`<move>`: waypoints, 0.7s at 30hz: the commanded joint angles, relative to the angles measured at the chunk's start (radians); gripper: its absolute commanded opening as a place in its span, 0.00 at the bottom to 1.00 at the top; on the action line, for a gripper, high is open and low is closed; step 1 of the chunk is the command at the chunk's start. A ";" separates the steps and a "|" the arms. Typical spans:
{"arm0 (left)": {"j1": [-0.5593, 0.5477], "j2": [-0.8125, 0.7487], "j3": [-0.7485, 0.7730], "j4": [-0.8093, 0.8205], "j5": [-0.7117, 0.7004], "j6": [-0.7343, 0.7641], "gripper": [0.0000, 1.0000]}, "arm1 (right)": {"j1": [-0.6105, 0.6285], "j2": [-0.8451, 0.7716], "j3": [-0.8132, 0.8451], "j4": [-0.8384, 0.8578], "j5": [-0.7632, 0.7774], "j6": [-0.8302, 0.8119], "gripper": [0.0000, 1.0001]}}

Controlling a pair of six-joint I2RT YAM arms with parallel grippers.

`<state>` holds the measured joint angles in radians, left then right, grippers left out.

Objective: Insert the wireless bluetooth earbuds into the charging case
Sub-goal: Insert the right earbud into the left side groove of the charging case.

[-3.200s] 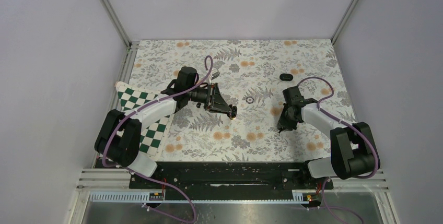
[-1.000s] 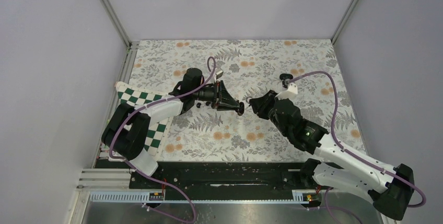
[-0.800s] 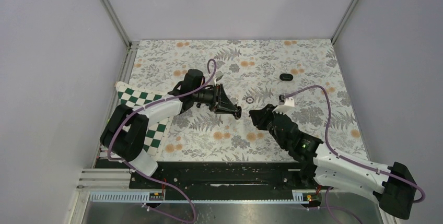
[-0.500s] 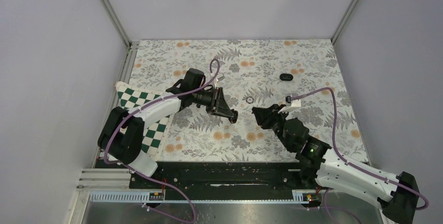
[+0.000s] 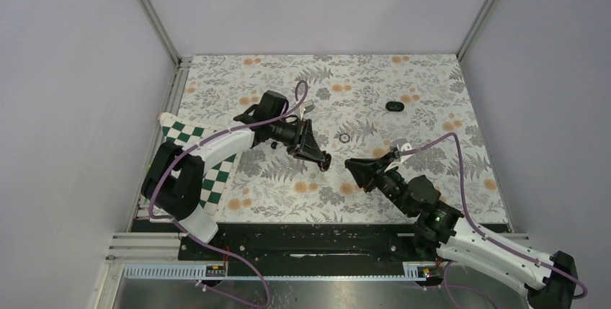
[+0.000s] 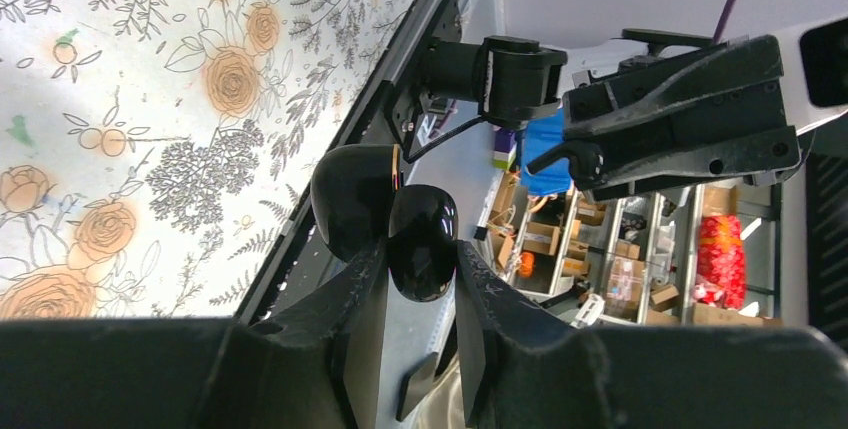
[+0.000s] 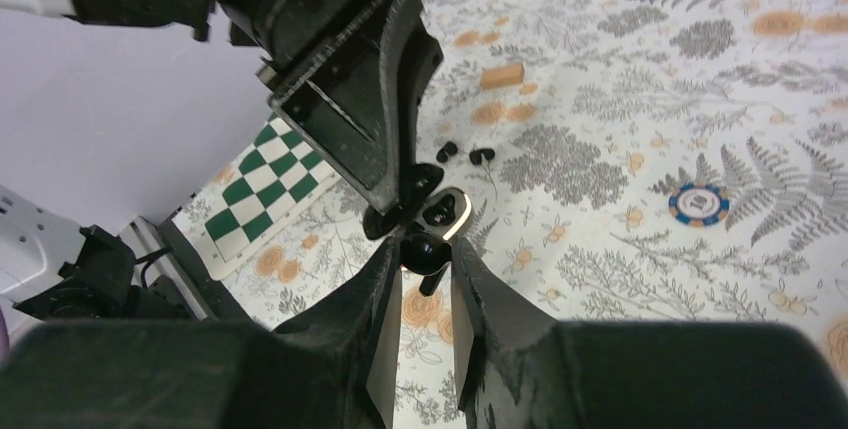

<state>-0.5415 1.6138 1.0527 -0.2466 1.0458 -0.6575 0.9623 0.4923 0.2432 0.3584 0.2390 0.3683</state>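
Starting at the left, a checkered mat (image 5: 180, 140) lies beneath the left arm on the floral cloth (image 5: 432, 78). In the right wrist view, 2 tiny dark bits (image 7: 447, 153) rest on the cloth beyond that arm. They are too small to say whether either is the second bud. The left gripper (image 5: 321, 159) hangs near mid-table, clenched on the charging case (image 6: 418, 237). It pinches 1 half while the other half (image 6: 352, 199) stands hinged open beside it, the pale-rimmed inside facing the other arm. Just to the right, the right gripper (image 5: 351, 165) pinches 1 of the wireless bluetooth earbuds (image 7: 424, 250) at its fingertips, close before the open case. Farther back lie a poker chip (image 5: 344, 137) and, well apart, a black oval (image 5: 393, 106) that I cannot identify.

The step in hand looks like seating this bud in its socket. To do it well, I would hold the case motionless in the left claw and move only the right arm, slowly, straight along the socket's axis. The bud should first be turned to match the recess, since a skewed entry would likely jam it or flick it loose. The fingers should open only once the bud sits flush, and the 2 claws' tips need room so they do not knock together.
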 commanded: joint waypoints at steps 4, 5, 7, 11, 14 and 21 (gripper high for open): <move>-0.008 -0.013 0.002 0.132 0.078 -0.101 0.00 | 0.003 -0.004 0.035 0.066 -0.024 -0.077 0.00; -0.009 -0.017 0.006 0.132 0.094 -0.090 0.00 | 0.003 0.008 0.043 0.070 -0.036 -0.082 0.00; -0.012 -0.029 0.005 0.133 0.124 -0.064 0.00 | 0.003 0.043 0.059 0.097 -0.093 -0.115 0.00; -0.013 -0.047 -0.002 0.138 0.163 -0.017 0.00 | 0.002 0.103 0.078 0.170 -0.150 -0.190 0.00; -0.014 -0.046 -0.008 0.139 0.151 -0.015 0.00 | 0.003 0.117 0.090 0.174 -0.131 -0.226 0.00; -0.014 -0.048 -0.071 0.322 0.173 -0.174 0.00 | 0.002 0.168 0.140 0.165 -0.127 -0.297 0.00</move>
<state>-0.5518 1.6089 1.0176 -0.1017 1.1652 -0.7361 0.9619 0.6399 0.3161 0.4591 0.1123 0.1417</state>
